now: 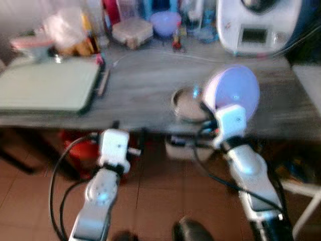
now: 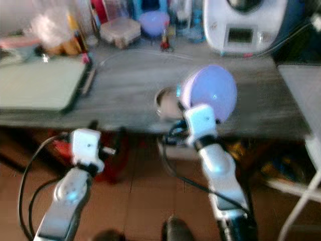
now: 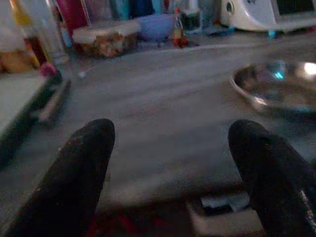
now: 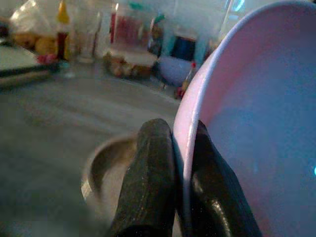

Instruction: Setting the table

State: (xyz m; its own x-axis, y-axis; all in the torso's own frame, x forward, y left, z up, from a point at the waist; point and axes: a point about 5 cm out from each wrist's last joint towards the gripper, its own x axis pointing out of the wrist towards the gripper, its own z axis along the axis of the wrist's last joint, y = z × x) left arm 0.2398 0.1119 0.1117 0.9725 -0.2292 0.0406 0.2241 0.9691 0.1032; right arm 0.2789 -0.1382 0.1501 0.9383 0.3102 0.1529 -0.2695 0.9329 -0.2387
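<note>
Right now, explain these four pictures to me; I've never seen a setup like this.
They come from a walking humanoid robot with two silver arms. The two wide pictures are from its head, looking down at a grey table. The other two are from cameras on its wrists, looking along each arm's black fingers. The right gripper pinches the rim of a lilac bowl, held tilted above a shallow metal dish. The left gripper is open and holds nothing, at the table's near edge. On the table also lie a pale green board, a white kitchen machine and jars and containers along the back.
</note>
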